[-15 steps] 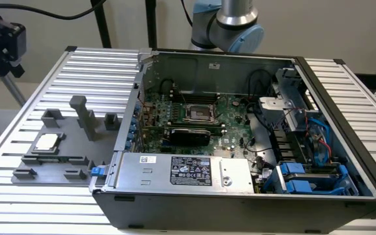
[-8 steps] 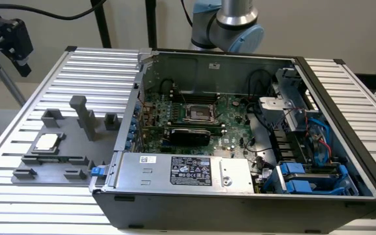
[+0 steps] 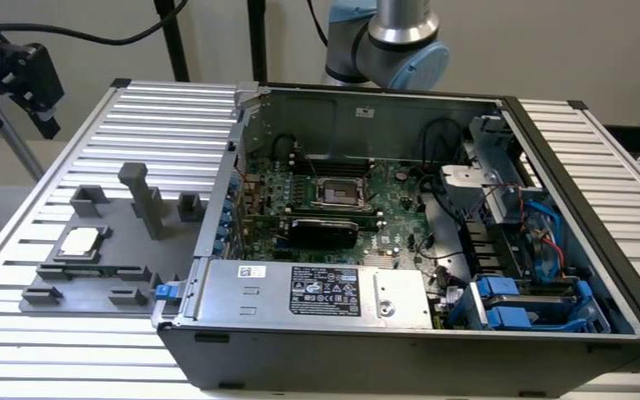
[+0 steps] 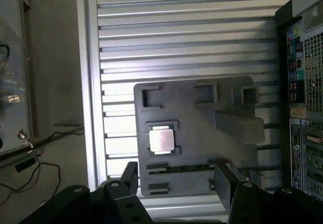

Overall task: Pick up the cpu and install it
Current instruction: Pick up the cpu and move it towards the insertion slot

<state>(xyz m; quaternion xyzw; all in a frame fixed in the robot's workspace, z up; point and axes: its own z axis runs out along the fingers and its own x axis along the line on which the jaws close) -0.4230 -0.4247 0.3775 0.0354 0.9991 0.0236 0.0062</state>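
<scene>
The cpu (image 3: 81, 242) is a small silvery square chip lying in a holder on a grey fixture plate (image 3: 120, 250), at the exterior view's left beside the open computer case. In the wrist view the cpu (image 4: 161, 139) lies flat on the same plate (image 4: 197, 133). My gripper (image 4: 176, 183) hangs well above the plate, its two black fingers (image 4: 128, 176) spread apart with nothing between them. In the exterior view the gripper (image 3: 40, 108) is high at the far left. The black empty cpu socket (image 3: 337, 192) sits on the green motherboard inside the case.
The open case (image 3: 587, 250) takes up the middle and right of the ribbed aluminium table (image 3: 97, 125). A silver power-supply box (image 3: 314, 292) lies along its front. Grey posts (image 3: 142, 196) stand up from the fixture plate near the cpu.
</scene>
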